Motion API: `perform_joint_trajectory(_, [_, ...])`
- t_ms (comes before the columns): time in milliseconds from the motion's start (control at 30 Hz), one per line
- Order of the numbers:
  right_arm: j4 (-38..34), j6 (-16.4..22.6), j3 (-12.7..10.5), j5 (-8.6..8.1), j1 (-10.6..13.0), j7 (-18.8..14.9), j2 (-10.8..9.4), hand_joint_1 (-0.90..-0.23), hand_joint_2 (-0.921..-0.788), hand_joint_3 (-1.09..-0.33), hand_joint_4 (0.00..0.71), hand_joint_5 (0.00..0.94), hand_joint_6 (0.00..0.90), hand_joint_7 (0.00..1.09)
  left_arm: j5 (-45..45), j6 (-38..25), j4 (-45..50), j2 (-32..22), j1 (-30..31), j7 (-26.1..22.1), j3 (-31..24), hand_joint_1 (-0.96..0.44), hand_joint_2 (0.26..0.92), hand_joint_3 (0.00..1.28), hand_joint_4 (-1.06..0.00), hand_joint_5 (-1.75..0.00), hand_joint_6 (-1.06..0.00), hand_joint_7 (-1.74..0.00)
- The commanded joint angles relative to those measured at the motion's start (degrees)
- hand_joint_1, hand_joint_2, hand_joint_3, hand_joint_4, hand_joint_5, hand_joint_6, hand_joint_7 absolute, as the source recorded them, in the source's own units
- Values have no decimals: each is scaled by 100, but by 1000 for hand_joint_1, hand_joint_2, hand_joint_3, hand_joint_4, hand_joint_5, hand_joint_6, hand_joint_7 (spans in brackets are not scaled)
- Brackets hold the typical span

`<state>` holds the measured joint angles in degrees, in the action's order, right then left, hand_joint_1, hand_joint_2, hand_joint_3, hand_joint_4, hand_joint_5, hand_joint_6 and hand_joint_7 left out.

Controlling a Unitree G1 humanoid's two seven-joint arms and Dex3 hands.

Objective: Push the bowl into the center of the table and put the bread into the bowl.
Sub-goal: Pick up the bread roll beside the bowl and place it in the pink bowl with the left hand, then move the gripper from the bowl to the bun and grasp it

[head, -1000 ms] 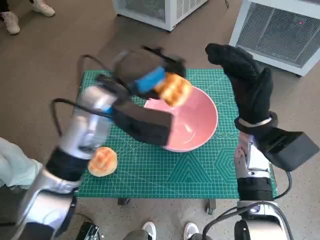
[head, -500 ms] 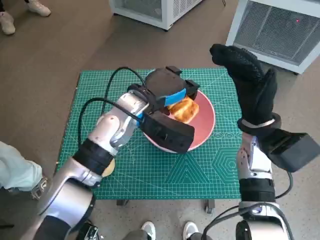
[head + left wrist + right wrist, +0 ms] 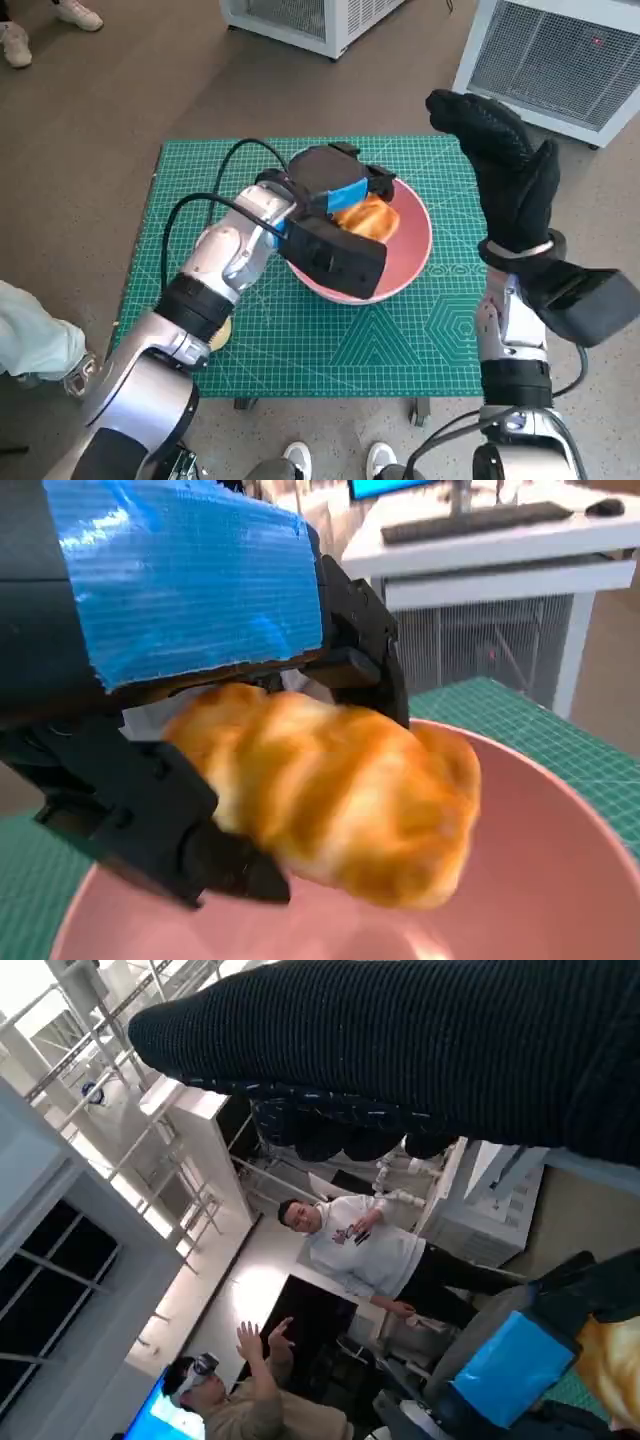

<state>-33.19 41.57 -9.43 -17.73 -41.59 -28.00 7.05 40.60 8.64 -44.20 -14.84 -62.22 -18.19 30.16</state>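
The pink bowl (image 3: 406, 255) stands near the middle of the green mat (image 3: 400, 340). My left hand (image 3: 335, 180) reaches over the bowl and holds a golden bread roll (image 3: 368, 217) just above its inside. Close up, the bread roll (image 3: 340, 790) sits gripped between the black fingers (image 3: 150, 820) over the bowl (image 3: 540, 880). A second bread roll (image 3: 221, 332) lies on the mat, mostly hidden behind my left forearm. My right hand (image 3: 505, 175) is raised beside the bowl's right side, fingers spread, holding nothing.
White cabinets with grilles (image 3: 560, 50) stand beyond the table's far edge. A person's shoes (image 3: 300, 458) show at the near edge, and a pale trouser leg at the left. People (image 3: 370, 1250) are present in the right wrist view.
My left hand has lowered the bread roll from above the bowl's far-left rim down into the bowl's middle. The right hand has barely moved. The camera shifted slightly.
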Motion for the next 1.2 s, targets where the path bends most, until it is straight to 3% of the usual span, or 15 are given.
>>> perform_joint_trajectory(33, [-9, -73, -1, 45, 112, 68, -11, -703, -921, -679, 247, 7, 135, 497, -205, -137, 211, -28, 35, -348, -115, -216, 786, 13, -43, -12, -251, -15])
perform_joint_trajectory(567, [-173, 34, 59, 105, 23, 117, -103, -700, -921, -683, 246, 4, 137, 483, -366, -414, 1354, -482, 462, -538, -441, -274, 779, 2, -21, -1, -215, -1])
perform_joint_trajectory(1200, [-185, -16, 162, 50, -46, 33, -179, -716, -921, -703, 238, 1, 92, 467, -730, -710, 4694, -1903, 2284, -1180, -1680, -251, 763, 1, -82, -16, -250, -12])
